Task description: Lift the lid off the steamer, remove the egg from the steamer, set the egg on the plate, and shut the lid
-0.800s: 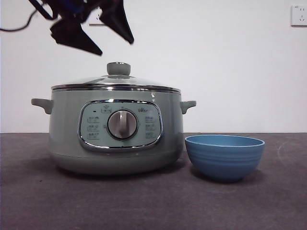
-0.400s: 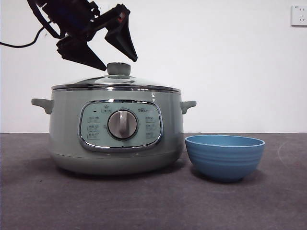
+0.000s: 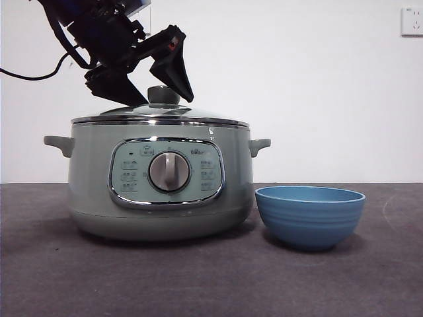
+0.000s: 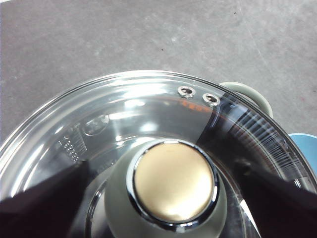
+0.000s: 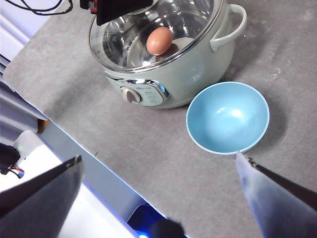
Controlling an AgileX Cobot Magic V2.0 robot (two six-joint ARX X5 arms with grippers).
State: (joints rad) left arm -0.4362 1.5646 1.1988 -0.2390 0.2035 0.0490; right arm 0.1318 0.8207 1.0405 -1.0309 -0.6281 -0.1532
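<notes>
Below the left gripper (image 3: 162, 92) sits the steamer (image 3: 158, 191), with the lid (image 3: 158, 115) closed on it. The gripper's jaws stand wide apart, one on either side of the lid's knob (image 4: 173, 181), gripping nothing; whether they touch the knob cannot be made out. The arm is cut off by the front view's top edge. The plate (image 3: 310, 216), empty, sits off to one side, just beside the steamer. The egg (image 5: 159, 40) lies inside, seen through the glass. The right gripper (image 5: 158, 183) hangs high and apart, jaws spread, tips in view.
</notes>
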